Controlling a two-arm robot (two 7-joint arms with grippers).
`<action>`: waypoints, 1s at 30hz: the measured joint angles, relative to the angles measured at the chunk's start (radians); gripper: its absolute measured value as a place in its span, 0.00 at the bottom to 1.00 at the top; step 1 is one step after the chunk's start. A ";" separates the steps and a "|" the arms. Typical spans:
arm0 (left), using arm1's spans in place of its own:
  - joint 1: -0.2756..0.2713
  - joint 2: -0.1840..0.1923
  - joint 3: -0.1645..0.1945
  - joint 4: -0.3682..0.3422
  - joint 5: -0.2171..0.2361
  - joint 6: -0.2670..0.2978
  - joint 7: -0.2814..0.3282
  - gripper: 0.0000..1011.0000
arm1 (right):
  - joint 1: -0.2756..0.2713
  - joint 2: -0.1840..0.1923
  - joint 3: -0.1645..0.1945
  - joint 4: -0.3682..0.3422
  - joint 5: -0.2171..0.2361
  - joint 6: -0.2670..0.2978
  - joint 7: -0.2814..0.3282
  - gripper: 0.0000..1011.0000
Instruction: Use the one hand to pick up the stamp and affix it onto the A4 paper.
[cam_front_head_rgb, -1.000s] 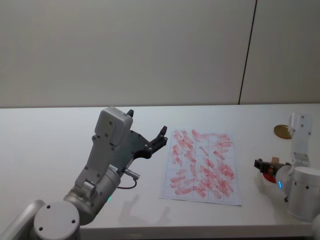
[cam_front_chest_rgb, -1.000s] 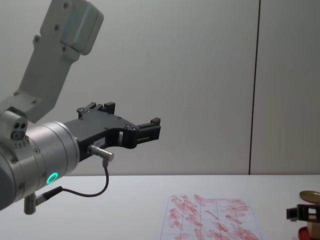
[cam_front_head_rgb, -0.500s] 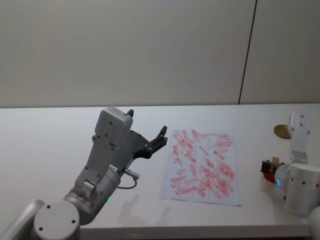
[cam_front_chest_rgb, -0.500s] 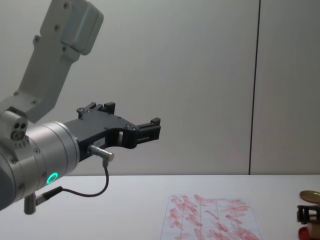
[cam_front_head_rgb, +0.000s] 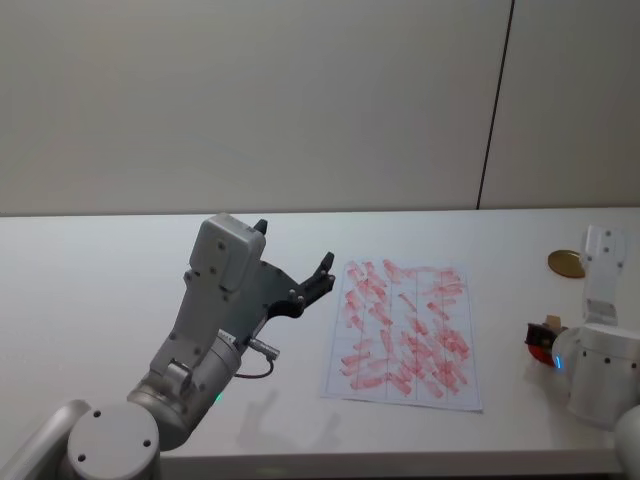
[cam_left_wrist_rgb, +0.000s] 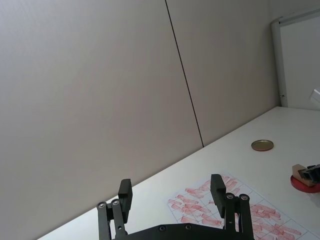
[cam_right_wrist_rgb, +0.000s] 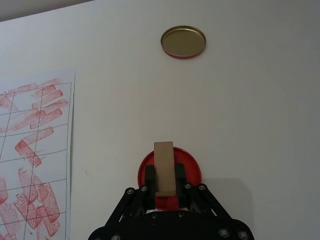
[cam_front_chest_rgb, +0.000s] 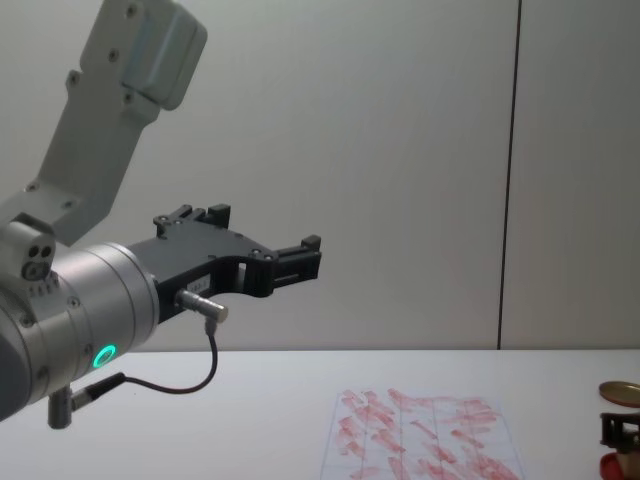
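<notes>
At the right edge of the surface (cam_front_head_rgb: 120, 260), the head view shows the right claw (cam_front_head_rgb: 541, 333) low over the red ink pad (cam_front_head_rgb: 537, 347). The A4 paper (cam_front_head_rgb: 405, 330) lies flat mid-surface, well apart from the pad, and a brass-coloured lid (cam_front_head_rgb: 566, 263) lies beyond it. The left arm is parked raised to the left of the paper, its left claw (cam_front_head_rgb: 293, 247) above the surface. In the left wrist view, the left claw is spread wide and holds nothing; the pad and the stamp (cam_left_wrist_rgb: 300, 171) show far off. In the right wrist view, the right claw is closed narrow on the stamp (cam_right_wrist_rgb: 164, 155), one finger against each long side, with the block's lower end over the pad's red face (cam_right_wrist_rgb: 192, 164). The pad is a shallow round tin with nothing in it but the stamp's end. The lid (cam_right_wrist_rgb: 183, 42) lies hollow side up and is empty. In the chest view, the right claw (cam_front_chest_rgb: 620, 430) sits just above the pad at the lower right corner. Handling assessment: the stamp is judged light, rigid and not fragile, but its smooth wooden sides may twist or slip. Grip both long flat sides at mid-height and leave the inked face clear. The paper is thin and unweighted and may slide or lift with a wet stamp.
</notes>
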 joint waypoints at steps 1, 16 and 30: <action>0.000 0.000 0.000 0.000 0.000 0.000 0.000 0.98 | 0.002 -0.001 0.001 0.003 0.001 0.001 -0.001 0.21; 0.000 0.000 0.000 0.000 0.000 0.000 0.000 0.98 | 0.022 -0.009 0.015 0.038 0.012 0.004 -0.008 0.21; 0.000 0.000 0.000 0.000 0.000 0.000 0.000 0.98 | 0.036 -0.015 0.024 0.065 0.016 0.004 -0.006 0.21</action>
